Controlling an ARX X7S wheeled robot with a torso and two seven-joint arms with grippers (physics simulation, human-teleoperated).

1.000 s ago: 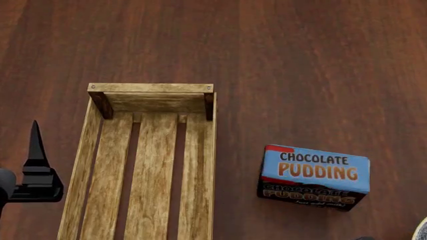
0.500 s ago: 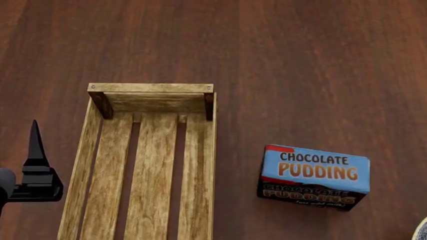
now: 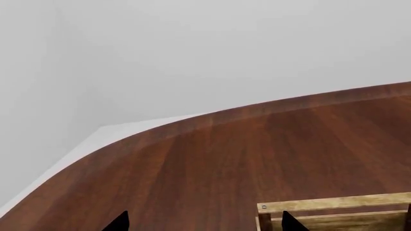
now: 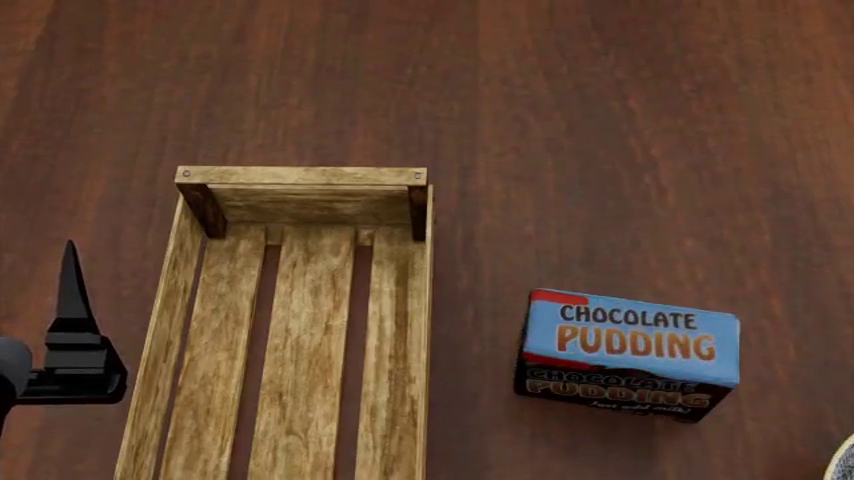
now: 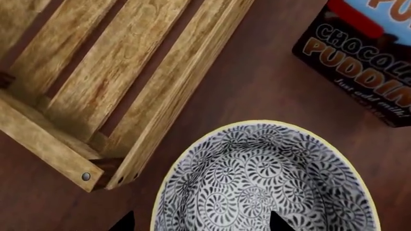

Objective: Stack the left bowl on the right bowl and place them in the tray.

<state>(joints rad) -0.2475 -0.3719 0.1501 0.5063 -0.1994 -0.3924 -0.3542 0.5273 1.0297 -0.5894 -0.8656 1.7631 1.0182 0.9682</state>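
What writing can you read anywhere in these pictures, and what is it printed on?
"CHOCOLATE PUDDING" in dark and orange letters: blue top face of the pudding box.
"CHOCOLATE PUDDING" again, orange on dark: front side of that box, clearer in the right wrist view.
"Just add milk!": small script under it on the same side.
The wooden tray and the patterned bowl carry no text.

Dark reddish-brown wooden table (image 4: 627,130) with a curved edge, light-wood slatted tray (image 4: 300,320) lying flat on it, blue chocolate pudding box (image 4: 627,352) well apart from the tray, patterned bowl (image 5: 266,178) just beside a tray corner.
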